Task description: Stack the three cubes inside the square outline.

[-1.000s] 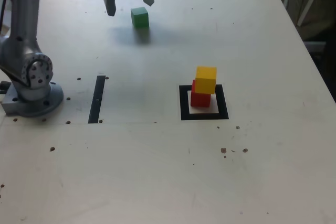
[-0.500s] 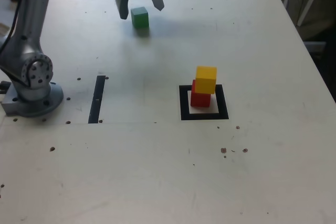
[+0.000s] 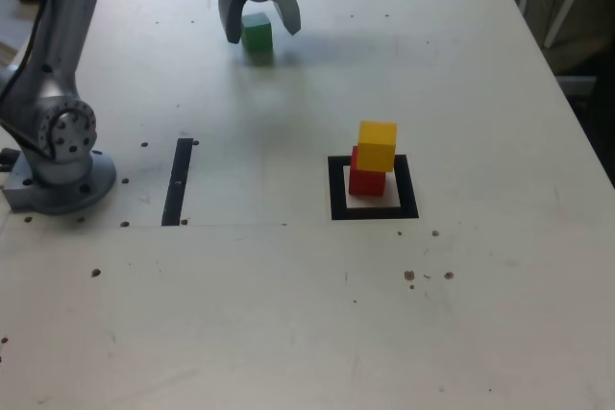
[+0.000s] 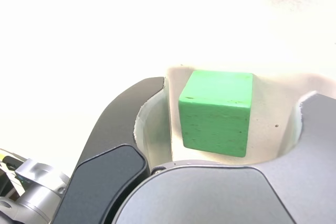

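One green cube (image 3: pixel 257 34) sits between the open gripper's (image 3: pixel 259 28) jaws; no writing shows anywhere.

Green cube (image 3: pixel 257 34), yellow cube (image 3: pixel 377 145), red cube (image 3: pixel 365 180), black square outline (image 3: pixel 336 191).

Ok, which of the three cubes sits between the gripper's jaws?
The green cube, alone on the table. The yellow cube sits on the red cube inside the square outline.
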Robot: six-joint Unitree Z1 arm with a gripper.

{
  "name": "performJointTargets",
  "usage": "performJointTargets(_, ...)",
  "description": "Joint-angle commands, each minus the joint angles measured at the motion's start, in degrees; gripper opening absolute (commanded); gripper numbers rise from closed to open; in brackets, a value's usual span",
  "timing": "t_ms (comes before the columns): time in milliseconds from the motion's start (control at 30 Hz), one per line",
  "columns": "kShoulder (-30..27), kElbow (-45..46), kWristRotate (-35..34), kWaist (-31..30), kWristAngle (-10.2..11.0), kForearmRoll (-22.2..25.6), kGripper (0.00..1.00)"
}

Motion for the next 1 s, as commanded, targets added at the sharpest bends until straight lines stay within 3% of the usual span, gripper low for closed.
performJointTargets(0, 0.3, 0.4, -0.3, -0.3, -0.4, -0.3, 0.66)
performJointTargets(500, 0.4, 0.4, 0.3, -0.5, -2.4, -1.4, 0.25)
performJointTargets(967, -3.4, 0.5, 2.2, -3.5, -3.5, -1.8, 0.2)
